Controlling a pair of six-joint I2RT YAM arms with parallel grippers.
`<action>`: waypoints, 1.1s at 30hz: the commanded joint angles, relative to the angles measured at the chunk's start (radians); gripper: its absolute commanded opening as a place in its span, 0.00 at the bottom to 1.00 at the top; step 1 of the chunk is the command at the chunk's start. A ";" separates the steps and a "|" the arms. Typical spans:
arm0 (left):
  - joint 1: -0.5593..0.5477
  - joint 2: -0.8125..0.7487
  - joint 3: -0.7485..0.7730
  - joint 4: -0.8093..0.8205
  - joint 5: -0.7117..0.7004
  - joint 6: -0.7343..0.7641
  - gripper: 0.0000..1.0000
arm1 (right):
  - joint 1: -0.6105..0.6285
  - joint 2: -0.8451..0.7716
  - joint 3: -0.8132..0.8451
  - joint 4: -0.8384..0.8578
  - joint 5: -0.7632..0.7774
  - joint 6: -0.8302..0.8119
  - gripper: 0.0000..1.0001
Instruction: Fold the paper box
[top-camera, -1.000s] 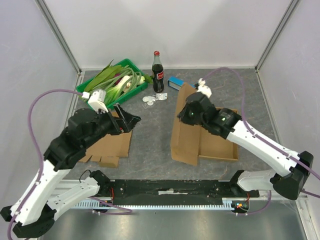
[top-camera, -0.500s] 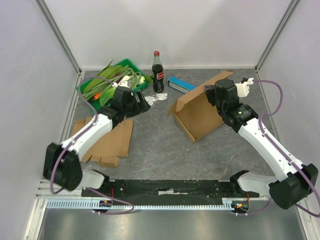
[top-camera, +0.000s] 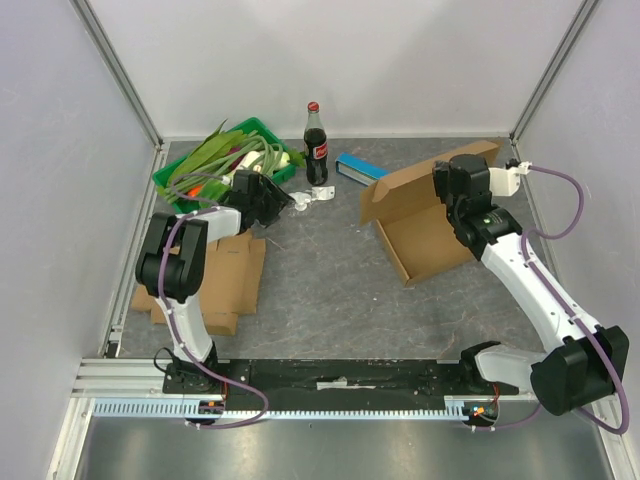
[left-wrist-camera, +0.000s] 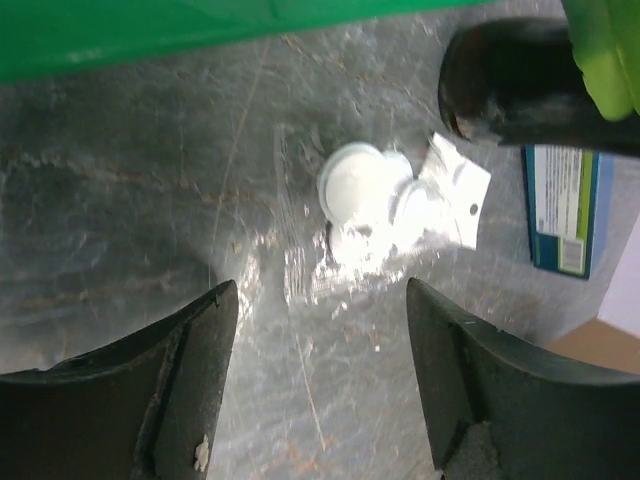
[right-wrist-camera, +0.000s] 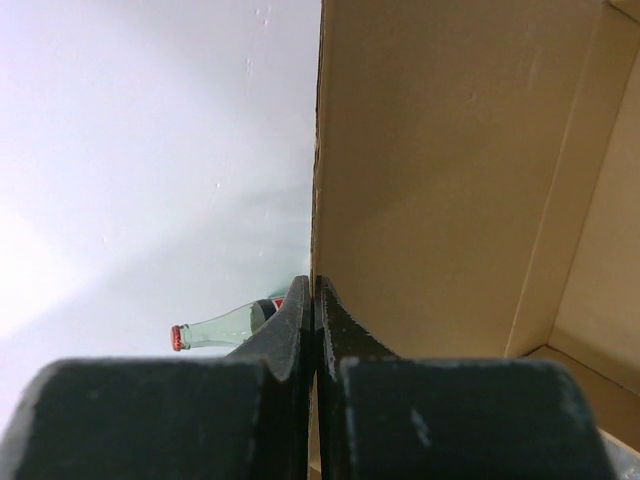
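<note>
The brown paper box (top-camera: 425, 215) lies at the right of the table with its back panel raised. My right gripper (top-camera: 452, 178) is shut on the top edge of that panel; in the right wrist view the gripper (right-wrist-camera: 314, 285) pinches the cardboard wall (right-wrist-camera: 440, 170). My left gripper (top-camera: 282, 200) is open and empty, low over the grey table beside the green tray. In the left wrist view the gripper (left-wrist-camera: 322, 300) frames bare table just short of a clear bag of white discs (left-wrist-camera: 380, 205).
A green tray (top-camera: 225, 160) of leeks sits at the back left. A cola bottle (top-camera: 316, 145) stands at the back centre, with a blue packet (top-camera: 360, 167) beside it. Flat cardboard sheets (top-camera: 215, 280) lie at the left.
My right gripper has lifted the box panel further back and right, turning the open box. My left arm has stretched out low toward the bag of discs by the tray.
</note>
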 joint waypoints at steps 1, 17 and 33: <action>0.004 0.054 -0.026 0.226 -0.024 -0.145 0.71 | -0.017 -0.003 0.022 0.092 0.021 -0.020 0.00; -0.002 0.090 -0.103 0.410 -0.113 -0.136 0.02 | -0.031 0.031 0.012 0.128 -0.038 0.035 0.00; -0.285 -0.655 -0.460 0.304 0.221 -0.018 0.02 | -0.025 0.106 -0.022 0.178 -0.176 0.299 0.00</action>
